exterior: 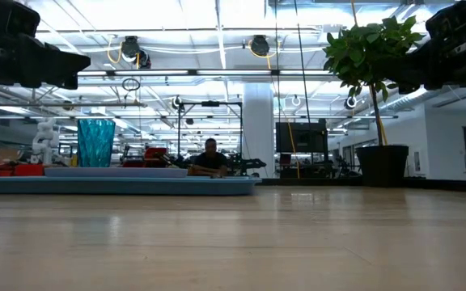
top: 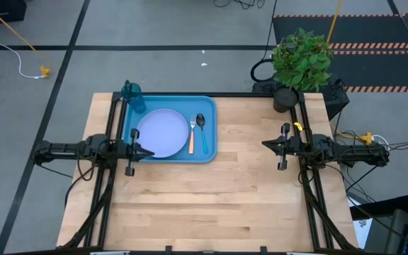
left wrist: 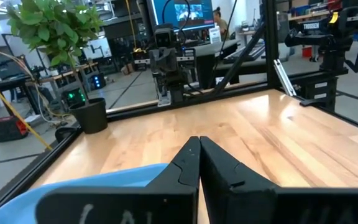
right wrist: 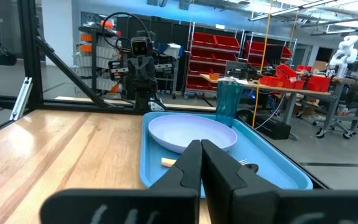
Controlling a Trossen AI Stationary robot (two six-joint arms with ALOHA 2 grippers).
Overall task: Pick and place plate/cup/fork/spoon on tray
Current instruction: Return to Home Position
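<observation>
Reading the pale wooden counter (top: 218, 198), you've got everything aboard the bright blue rectangular plastic tray (top: 210, 152). The round lavender-white plate (top: 163, 132) lies in the middle, with the translucent teal tumbler cup (top: 133, 98) at a far corner. The orange-handled fork (top: 191, 137) lies beside the plate, and the blue-handled spoon (top: 202, 134) lies just beside the fork.

So placing looks done, and this reads as the homing step. Your left pincer (top: 147, 151) hangs above the tray's edge by the plate, fingers pressed together, holding nothing. Your right pincer (top: 266, 144) sits well apart over bare counter, likewise closed and empty.

The next move calls for settling both arms into rest, keeping the left one clear of the tableware.
</observation>
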